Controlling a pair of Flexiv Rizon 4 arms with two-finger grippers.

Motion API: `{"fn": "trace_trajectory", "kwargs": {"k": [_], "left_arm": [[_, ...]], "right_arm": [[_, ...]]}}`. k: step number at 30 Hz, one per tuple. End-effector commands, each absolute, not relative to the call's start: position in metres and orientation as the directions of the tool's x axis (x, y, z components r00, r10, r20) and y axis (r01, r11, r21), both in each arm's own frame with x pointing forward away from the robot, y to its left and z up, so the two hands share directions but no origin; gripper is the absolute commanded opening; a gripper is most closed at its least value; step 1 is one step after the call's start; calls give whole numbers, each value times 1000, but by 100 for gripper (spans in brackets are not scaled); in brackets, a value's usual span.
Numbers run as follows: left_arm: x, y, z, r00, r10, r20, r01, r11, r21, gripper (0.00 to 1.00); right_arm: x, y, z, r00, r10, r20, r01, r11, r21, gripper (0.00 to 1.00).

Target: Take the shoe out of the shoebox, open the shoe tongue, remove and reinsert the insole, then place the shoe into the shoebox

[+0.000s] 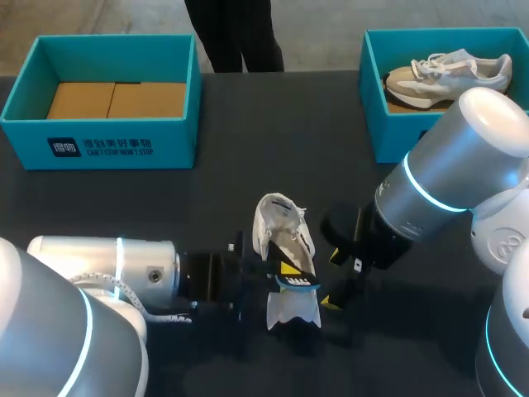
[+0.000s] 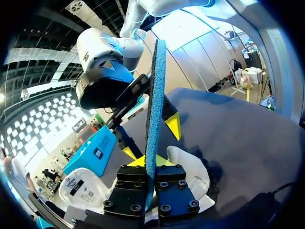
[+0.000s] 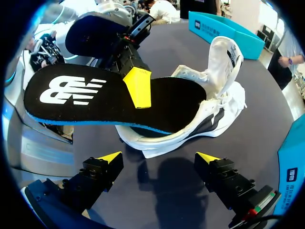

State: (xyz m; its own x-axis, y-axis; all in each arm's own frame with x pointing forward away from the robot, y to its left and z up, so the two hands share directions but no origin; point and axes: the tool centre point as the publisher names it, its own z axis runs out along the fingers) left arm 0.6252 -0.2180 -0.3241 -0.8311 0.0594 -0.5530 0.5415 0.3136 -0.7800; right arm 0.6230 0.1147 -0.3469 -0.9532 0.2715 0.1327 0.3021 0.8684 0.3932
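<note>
Table (image 1: 165,215); insole (image 2: 155,95) in left end effector (image 2: 150,162)

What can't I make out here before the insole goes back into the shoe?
Right wrist view: the insole covers the opening of the shoe; how far its far end reaches in is hidden.
Left wrist view: the left end effector and the edge-on insole block the shoe's inside.
Head view: the right arm hides a corner of the right shoebox.
</note>
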Motion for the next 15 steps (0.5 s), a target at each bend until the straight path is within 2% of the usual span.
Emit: {"fn": "trace_trajectory", "kwargs": {"k": [1, 15], "left_arm": [[627, -218, -325, -831, 54, -553, 540, 310, -782, 0], [636, -219, -337, -827, 49, -560, 545, 311, -779, 0]], "right_arm": [[622, 116, -347, -953, 274, 129, 303, 869, 391, 100], [622, 116, -347, -953, 274, 129, 303, 869, 391, 100]]}}
